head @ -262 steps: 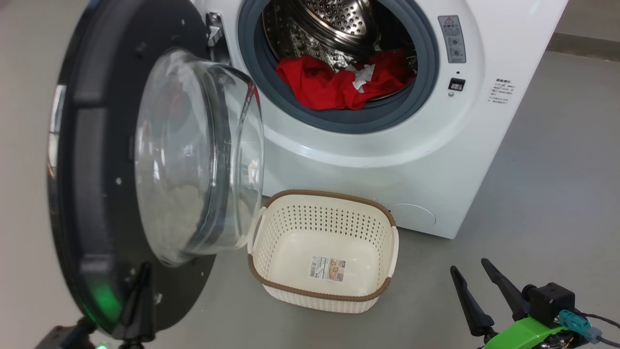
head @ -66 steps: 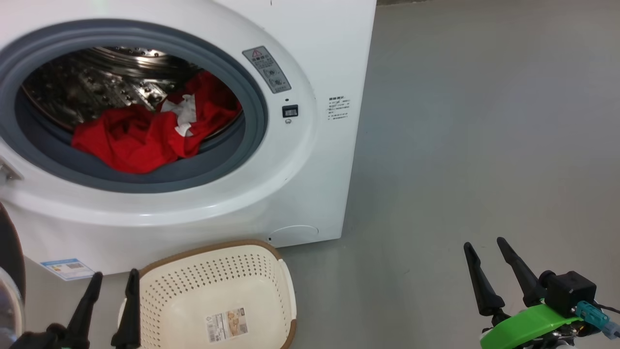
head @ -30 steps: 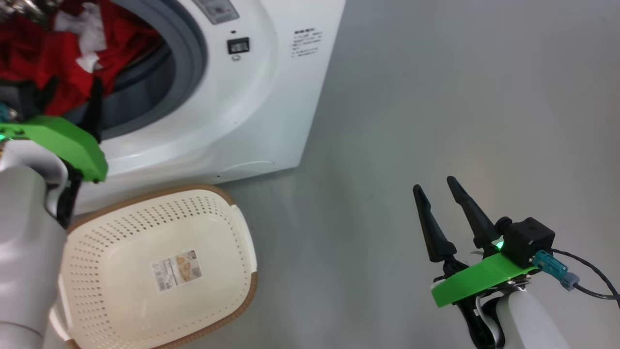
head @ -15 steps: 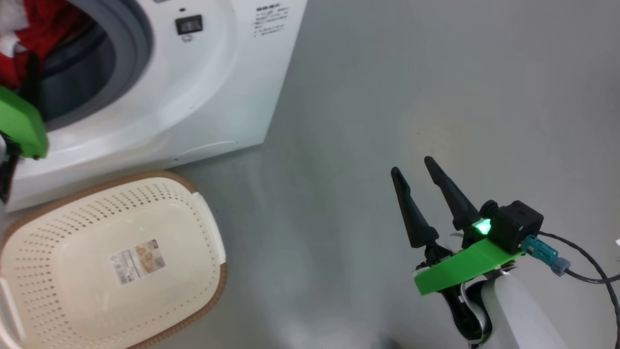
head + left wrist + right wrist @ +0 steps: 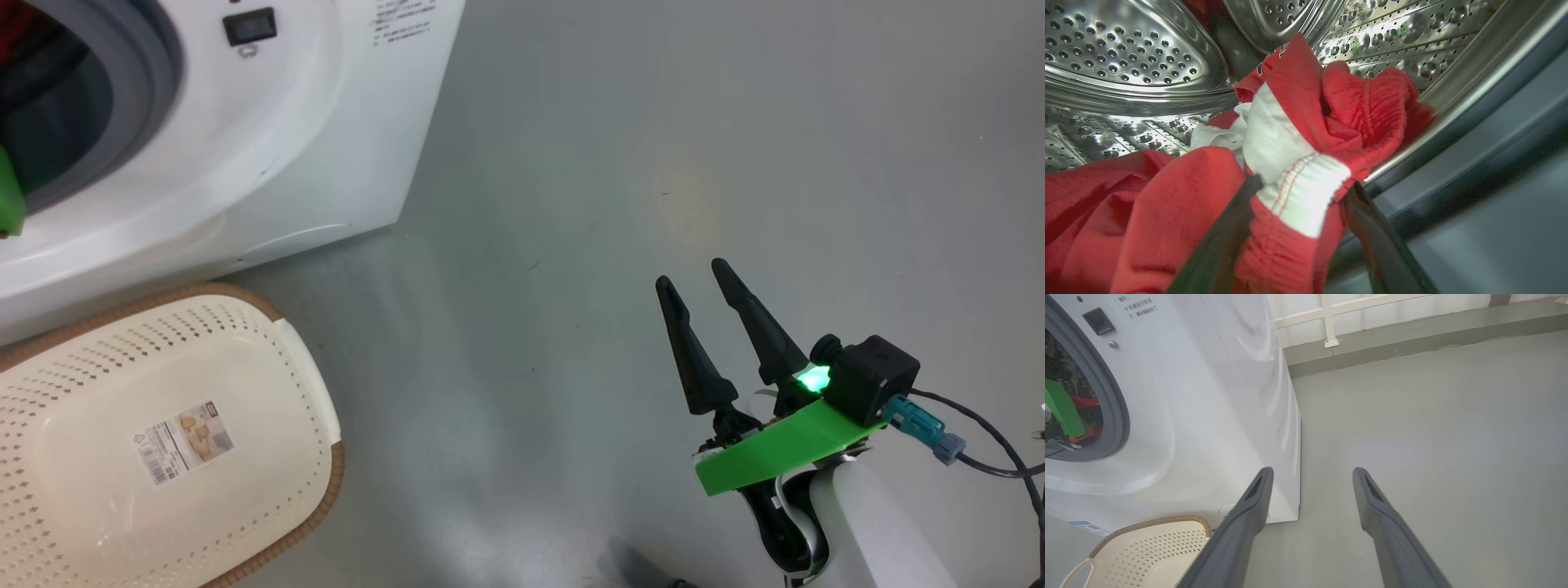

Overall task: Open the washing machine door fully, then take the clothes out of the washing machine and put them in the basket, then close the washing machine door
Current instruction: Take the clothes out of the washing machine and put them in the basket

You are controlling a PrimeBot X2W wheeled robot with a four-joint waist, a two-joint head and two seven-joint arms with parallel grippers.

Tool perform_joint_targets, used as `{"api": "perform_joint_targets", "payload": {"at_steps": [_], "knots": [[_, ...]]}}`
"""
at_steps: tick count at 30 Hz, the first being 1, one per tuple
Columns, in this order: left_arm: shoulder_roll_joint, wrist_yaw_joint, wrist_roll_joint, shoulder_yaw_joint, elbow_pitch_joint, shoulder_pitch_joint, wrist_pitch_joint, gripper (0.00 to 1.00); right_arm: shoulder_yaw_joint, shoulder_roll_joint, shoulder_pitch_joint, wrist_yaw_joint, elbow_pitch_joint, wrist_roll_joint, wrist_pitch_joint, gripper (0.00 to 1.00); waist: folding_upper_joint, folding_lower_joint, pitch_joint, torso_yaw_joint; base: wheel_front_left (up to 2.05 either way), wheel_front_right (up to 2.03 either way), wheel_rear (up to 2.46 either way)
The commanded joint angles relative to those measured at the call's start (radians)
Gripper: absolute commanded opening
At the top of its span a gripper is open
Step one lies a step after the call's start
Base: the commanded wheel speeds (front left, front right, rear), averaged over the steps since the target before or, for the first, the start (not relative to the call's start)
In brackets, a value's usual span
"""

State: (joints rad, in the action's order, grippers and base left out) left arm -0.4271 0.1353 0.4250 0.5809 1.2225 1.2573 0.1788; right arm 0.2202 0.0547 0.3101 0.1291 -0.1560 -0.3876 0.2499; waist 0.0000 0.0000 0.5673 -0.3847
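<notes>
My left gripper (image 5: 1306, 185), jaws spread wide, straddles the white cuff (image 5: 1274, 143) of the clothes (image 5: 1367, 106), limp and light, I judge, best pinched there.

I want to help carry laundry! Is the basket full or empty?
Empty. Inside the basket there's just a label sticker on its bare bottom; the red clothes lie in the steel drum.
</notes>
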Motion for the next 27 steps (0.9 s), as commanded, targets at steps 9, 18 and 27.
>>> {"api": "perform_joint_targets", "payload": {"at_steps": [9, 18, 27], "knots": [[-0.044, -0.005, 0.054, 0.009, 0.01, 0.022, 0.037, 0.0, 0.019, -0.004, 0.0, 0.002, 0.025, -0.023, 0.012, 1.0, 0.0, 0.0, -0.007, -0.001, 0.0, 0.0, 0.0], [-0.016, -0.005, 0.152, -0.021, -0.029, -0.044, 0.078, 0.0, -0.008, -0.004, -0.006, 0.002, 0.014, -0.004, 0.012, 1.0, 0.0, 0.0, -0.062, 0.05, 0.0, 0.0, 0.0], [-0.018, -0.005, 0.2, -0.15, -0.212, -0.199, 0.083, 0.0, -0.044, -0.004, -0.035, 0.002, -0.008, 0.031, 0.012, 1.0, 0.0, 0.0, -0.147, 0.109, 0.0, 0.0, 0.0]]}}
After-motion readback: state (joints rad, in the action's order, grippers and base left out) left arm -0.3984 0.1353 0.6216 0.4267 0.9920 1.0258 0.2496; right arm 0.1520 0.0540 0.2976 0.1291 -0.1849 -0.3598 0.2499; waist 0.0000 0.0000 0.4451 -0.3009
